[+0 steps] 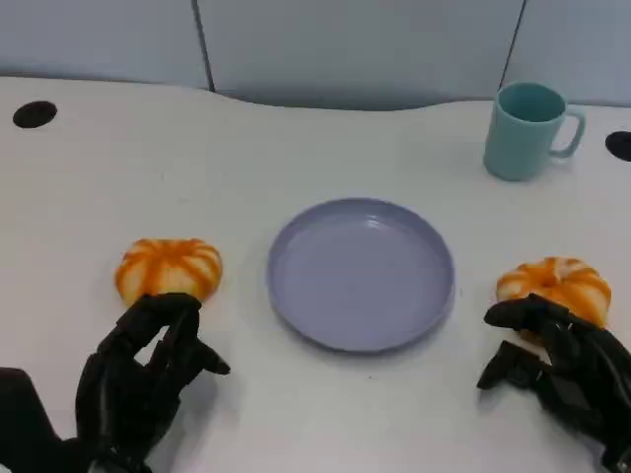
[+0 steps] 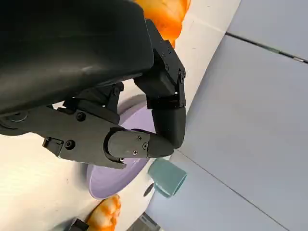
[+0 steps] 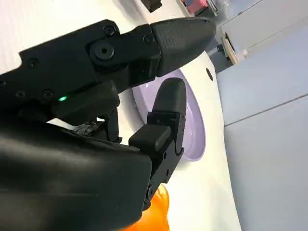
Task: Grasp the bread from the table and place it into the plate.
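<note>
Two orange-striped bread rolls lie on the white table, on either side of an empty lavender plate (image 1: pixel 360 271). The left bread (image 1: pixel 170 268) sits just beyond my left hand (image 1: pixel 148 379), whose curled fingertips are short of its near edge. In the left wrist view the same bread (image 2: pixel 164 14) lies past the fingers (image 2: pixel 166 113), with the plate (image 2: pixel 113 175) to the side. The right bread (image 1: pixel 555 284) sits just beyond my right hand (image 1: pixel 557 367), which is spread and holds nothing. The right wrist view shows that bread (image 3: pixel 158 211) below the hand (image 3: pixel 144 96) and the plate (image 3: pixel 195 126) beyond.
A teal mug (image 1: pixel 527 130) stands at the back right, behind the plate. Two black holes (image 1: pixel 35 114) are set in the tabletop near its far corners. Grey wall panels run along the table's far edge. The left wrist view shows the mug (image 2: pixel 166 178) too.
</note>
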### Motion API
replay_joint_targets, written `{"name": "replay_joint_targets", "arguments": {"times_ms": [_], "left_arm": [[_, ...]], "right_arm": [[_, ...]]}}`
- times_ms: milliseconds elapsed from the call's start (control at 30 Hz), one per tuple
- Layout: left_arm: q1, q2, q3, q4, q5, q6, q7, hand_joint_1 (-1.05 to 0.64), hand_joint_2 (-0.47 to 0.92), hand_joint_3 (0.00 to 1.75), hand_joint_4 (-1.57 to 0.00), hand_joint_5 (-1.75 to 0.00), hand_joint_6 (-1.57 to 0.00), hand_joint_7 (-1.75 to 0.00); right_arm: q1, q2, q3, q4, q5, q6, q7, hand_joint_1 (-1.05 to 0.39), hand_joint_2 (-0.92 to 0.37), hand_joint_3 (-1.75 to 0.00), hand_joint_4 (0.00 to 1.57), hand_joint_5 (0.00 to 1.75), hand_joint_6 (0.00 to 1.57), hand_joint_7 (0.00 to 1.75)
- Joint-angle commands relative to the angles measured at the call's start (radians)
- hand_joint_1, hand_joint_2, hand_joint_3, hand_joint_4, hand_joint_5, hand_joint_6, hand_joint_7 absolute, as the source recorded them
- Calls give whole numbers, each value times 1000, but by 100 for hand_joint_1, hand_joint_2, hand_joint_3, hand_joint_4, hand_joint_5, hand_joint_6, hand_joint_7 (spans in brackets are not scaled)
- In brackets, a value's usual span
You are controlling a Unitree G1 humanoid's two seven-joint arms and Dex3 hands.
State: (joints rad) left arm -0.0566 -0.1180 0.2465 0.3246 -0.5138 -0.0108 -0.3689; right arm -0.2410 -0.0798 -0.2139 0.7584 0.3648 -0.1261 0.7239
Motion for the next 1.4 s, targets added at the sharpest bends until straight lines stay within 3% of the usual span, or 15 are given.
{"name": "replay_joint_targets", "arguments": {"times_ms": [33,167,267,433,533,733,767,800,833,1033,1400], "left_arm": [[14,12,5,-8,8,-15,-3,-31,92,26,-69,-175,-66,-134],[15,13,0,-4,22,-44,-14,-31,92,26,-69,-175,-66,-134],[17,17,-14,4,60,-115,-34,-33,92,22,-68,-167,-69,-115],[4,14,-23,43,120,-270,-34,-34,92,15,-70,-123,-90,-33],[-2,32,-40,55,160,-336,-40,-35,92,14,-68,-102,-88,-12],[-6,42,-51,69,170,-367,-40,-35,92,14,-67,-91,-86,-5],[-15,92,-76,81,270,-470,-36,-35,92,14,-67,-91,-86,-5],[-23,129,-94,92,347,-552,-32,-41,92,10,-49,-79,-67,-2],[-30,167,-109,95,430,-614,-11,-44,92,9,-42,-72,-60,-1],[-83,324,-152,84,821,-747,208,-54,91,3,-17,-46,-34,0],[-90,373,-215,102,849,-754,309,-54,92,1,-16,-42,-32,0]], "right_arm": [[14,-3,-4,7,1,9,-6,-46,-92,-15,63,145,63,102],[13,-3,-5,11,2,5,-2,-45,-92,-15,63,144,63,102],[12,0,-5,12,1,0,-4,-47,-92,-16,63,144,63,101],[8,5,-5,20,2,-8,3,-47,-92,-15,63,145,64,101],[4,6,-5,25,4,-7,6,-47,-92,-15,63,145,64,101],[1,7,-7,32,5,-8,9,-46,-92,-15,63,145,65,100],[0,10,-5,30,2,-8,2,-46,-92,-15,63,145,65,100],[0,12,-4,29,0,-8,-3,-46,-92,-15,63,145,65,100],[0,14,-3,28,-1,-7,-7,-46,-92,-15,63,145,66,100],[1,16,-3,30,-4,-15,-11,-45,-92,-16,63,145,64,99],[1,16,-2,30,-4,-15,-12,-45,-92,-16,63,144,64,98]]}}
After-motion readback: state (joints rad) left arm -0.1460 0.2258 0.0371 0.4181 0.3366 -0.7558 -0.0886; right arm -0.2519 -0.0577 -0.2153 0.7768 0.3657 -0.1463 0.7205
